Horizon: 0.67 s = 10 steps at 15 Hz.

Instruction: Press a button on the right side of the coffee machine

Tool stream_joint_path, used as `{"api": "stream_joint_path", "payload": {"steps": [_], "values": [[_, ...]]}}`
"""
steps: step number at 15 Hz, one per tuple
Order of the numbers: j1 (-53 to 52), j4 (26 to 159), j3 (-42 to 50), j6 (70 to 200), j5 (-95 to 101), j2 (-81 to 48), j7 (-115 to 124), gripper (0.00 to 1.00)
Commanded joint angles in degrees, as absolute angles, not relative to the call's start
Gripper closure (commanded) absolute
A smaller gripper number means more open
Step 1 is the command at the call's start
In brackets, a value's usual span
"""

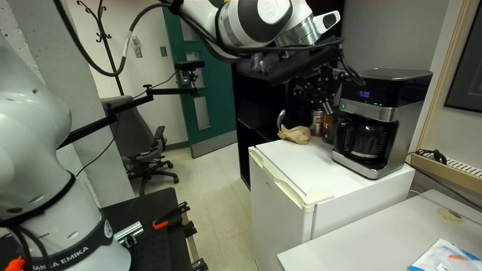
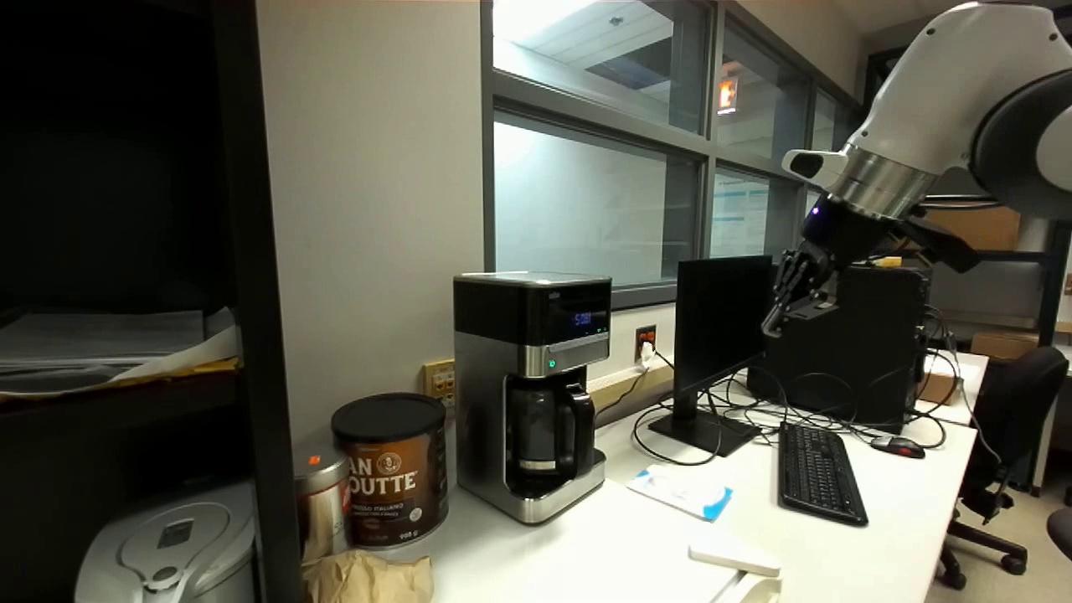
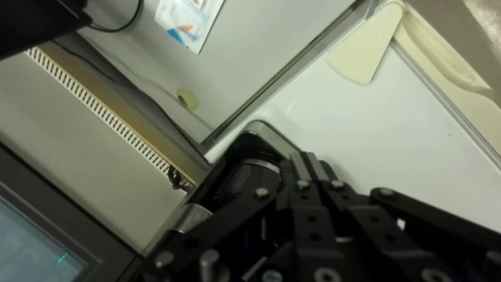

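Note:
The coffee machine (image 1: pixel 384 113) is a boxy black and silver drip maker with a dark glass carafe (image 1: pixel 371 141). It stands on the white mini-fridge. It also shows in an exterior view (image 2: pixel 490 402), with lit blue digits and a green light on its front. In the wrist view the machine (image 3: pixel 270 135) is partly hidden behind my gripper (image 3: pixel 309 160). My gripper (image 1: pixel 328 108) is shut and empty, fingers angled down. It is in front of the machine, about level with the silver band, and appears apart from it. In an exterior view my gripper (image 2: pixel 772 322) overlaps the monitor. The button panel is hidden in the wrist view.
A brown coffee tin (image 2: pixel 394 494), a silver can (image 2: pixel 322 511) and a crumpled paper bag (image 1: pixel 295 134) stand beside the machine. The mini-fridge (image 1: pixel 293 162) adjoins a desk (image 1: pixel 357 241) with a sachet (image 1: pixel 444 256). A monitor (image 2: pixel 712 327) and a dark shelf (image 1: pixel 256 109) are nearby.

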<state>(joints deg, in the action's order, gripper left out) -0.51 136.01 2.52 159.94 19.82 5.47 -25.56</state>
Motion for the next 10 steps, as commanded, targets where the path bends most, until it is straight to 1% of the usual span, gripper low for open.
{"api": "stream_joint_path", "payload": {"steps": [1, 6, 10], "values": [[0.87, 133.33, 2.15, 170.51, 28.27, -0.69, -22.02, 1.0], [1.09, 126.44, 5.19, 180.0, 42.34, -8.14, -13.95, 1.0], [-1.3, 119.07, 9.43, 182.73, 48.96, -13.71, -8.37, 1.0]]}}
